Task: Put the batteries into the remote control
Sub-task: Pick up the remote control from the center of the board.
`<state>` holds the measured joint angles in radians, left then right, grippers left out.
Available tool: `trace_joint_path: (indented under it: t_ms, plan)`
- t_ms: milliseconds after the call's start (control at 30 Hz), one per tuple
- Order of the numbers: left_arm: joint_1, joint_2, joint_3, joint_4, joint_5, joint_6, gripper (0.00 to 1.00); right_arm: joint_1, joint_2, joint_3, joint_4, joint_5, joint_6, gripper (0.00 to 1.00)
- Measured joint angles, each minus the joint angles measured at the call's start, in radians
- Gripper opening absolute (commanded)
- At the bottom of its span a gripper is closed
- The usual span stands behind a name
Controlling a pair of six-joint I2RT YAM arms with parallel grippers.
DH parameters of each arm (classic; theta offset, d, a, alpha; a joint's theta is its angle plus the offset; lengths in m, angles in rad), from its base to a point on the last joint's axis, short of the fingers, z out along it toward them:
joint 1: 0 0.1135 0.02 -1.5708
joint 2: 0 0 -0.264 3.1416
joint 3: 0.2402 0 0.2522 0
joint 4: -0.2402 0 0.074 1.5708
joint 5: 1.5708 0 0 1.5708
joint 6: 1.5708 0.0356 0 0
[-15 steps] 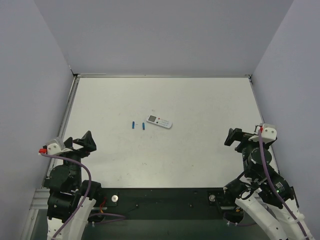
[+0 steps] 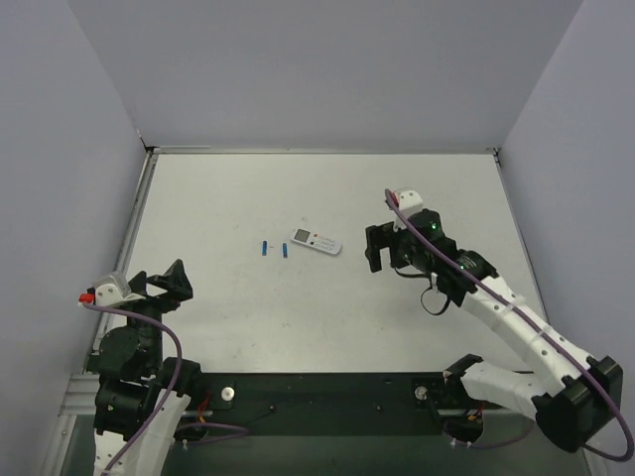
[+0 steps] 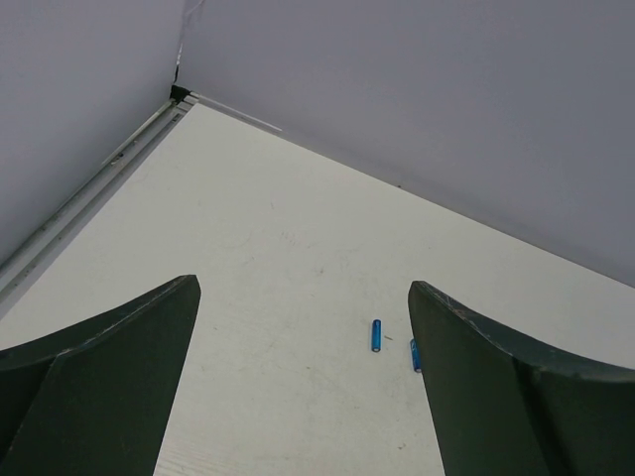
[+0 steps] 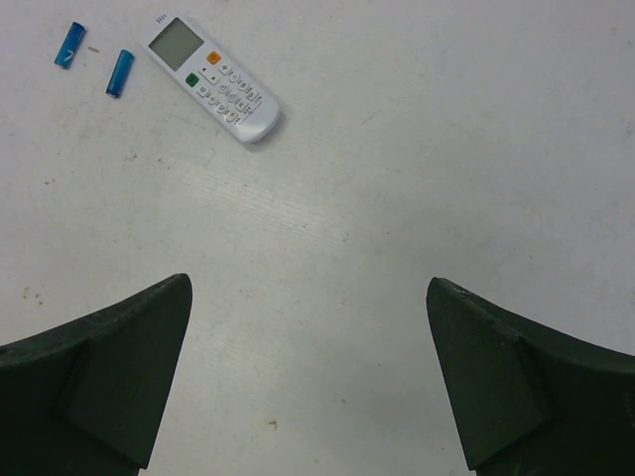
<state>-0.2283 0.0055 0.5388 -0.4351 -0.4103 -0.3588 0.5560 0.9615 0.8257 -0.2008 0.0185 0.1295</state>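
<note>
Lying face up near the tabletop's middle, the remote control (image 2: 316, 241) is seen with its back hidden; the batteries (image 2: 265, 248) rest just beside it, toward the left edge. Well apart from them, the left gripper (image 3: 303, 288) and the right gripper (image 4: 308, 288) are spread wide, empty.

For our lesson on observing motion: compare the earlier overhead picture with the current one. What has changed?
The right tool reached forward and leftward, toward the remote control, open and empty. The batteries, the remote control and the left tool stayed put.
</note>
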Motion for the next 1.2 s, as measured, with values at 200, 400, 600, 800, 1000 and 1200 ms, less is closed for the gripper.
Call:
trace_joint_path:
  t_ms: [200,400,600,800,1000,1200]
  plan:
    - [-0.011,0.000,0.000,-0.002,0.000,-0.001,0.97,-0.002,0.339,0.183,0.024,-0.116,-0.057,0.87]
    - [-0.015,0.000,0.000,-0.003,0.001,-0.002,0.97,-0.012,0.689,0.399,-0.004,-0.232,-0.132,0.82]
    - [-0.021,0.000,0.000,-0.002,0.011,-0.002,0.97,-0.006,0.943,0.557,-0.037,-0.297,-0.217,0.82]
    - [-0.021,0.000,0.000,0.001,0.045,0.000,0.97,0.018,1.080,0.666,-0.073,-0.309,-0.270,0.79]
    - [-0.021,0.000,-0.003,0.031,0.092,0.006,0.97,0.036,1.174,0.762,-0.097,-0.311,-0.299,0.73]
    - [-0.021,0.000,-0.014,0.066,0.151,0.021,0.97,0.041,1.210,0.799,-0.114,-0.300,-0.315,0.44]
